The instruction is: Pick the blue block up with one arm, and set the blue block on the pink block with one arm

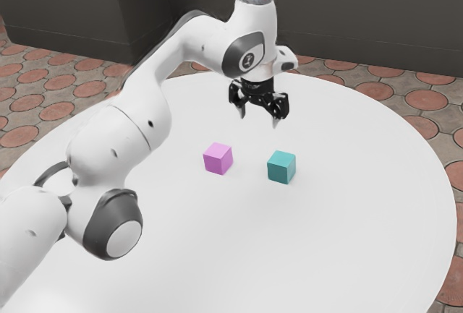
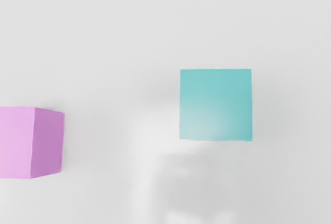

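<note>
A round white table (image 1: pixel 347 241) takes up most of the exterior view, with a floor of reddish round tiles (image 1: pixel 43 89) showing beyond its rim along the upper left and right edges. The white arm (image 1: pixel 145 125) enters from the lower left of the frame and bends up to the upper middle, where its wrist points down at the tabletop.

The black gripper (image 1: pixel 259 119) hangs in the upper middle of the frame, well above the table. Its two fingers are spread wide and there is nothing between them.

Two small cubes sit on the table below it, near the frame's centre. The pink block (image 1: pixel 218 158) is toward the exterior view's left. The blue block (image 1: pixel 281 167), which renders a blue-green teal, is toward the right. They are near each other but apart, with bare table between them. In the wrist view the blue block (image 2: pixel 215 105) lies close to the line under the hand, its top face square to the camera, and the pink block (image 2: pixel 31 142) lies off to one side.

The step in hand appears to be the approach to the pick, as nothing is grasped yet. The next move likely calls for a small shift to centre the hand over the blue block. After that comes a straight descent with the fingers straddling two opposite faces, then closing. The neighbouring pink block looks far enough away not to be struck.
</note>
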You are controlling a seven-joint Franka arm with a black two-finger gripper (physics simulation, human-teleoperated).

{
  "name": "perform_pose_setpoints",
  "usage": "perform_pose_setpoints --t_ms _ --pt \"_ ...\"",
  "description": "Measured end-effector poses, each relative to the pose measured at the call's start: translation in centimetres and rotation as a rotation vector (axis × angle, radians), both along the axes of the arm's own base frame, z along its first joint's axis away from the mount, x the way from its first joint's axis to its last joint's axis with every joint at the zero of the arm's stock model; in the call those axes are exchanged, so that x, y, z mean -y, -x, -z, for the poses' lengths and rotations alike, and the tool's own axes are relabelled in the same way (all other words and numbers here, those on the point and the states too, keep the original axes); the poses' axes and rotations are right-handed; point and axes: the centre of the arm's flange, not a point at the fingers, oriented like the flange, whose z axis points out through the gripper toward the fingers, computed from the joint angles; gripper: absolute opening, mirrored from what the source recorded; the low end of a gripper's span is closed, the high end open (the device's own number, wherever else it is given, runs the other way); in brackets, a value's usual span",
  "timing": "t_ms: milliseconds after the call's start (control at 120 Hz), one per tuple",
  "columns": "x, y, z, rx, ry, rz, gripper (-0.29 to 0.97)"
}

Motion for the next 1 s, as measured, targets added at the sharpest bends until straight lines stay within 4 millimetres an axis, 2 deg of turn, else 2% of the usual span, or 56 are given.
perform_pose_setpoints --t_ms 92,167,250,483,683,1000 --pt "0.0 -1.2 3.6 0.052 0.077 -0.013 0.66" --pt "0.9 -1.7 4.9 0.100 0.114 -0.019 0.66" --pt "1.5 -1.9 5.5 0.118 0.130 -0.028 0.66" --pt "1.3 -2.0 7.3 0.101 0.120 0.009 0.66" --pt "0.6 -2.2 10.1 0.073 0.120 0.065 0.66" --pt "0.5 -3.0 11.9 0.139 0.115 0.155 0.66"
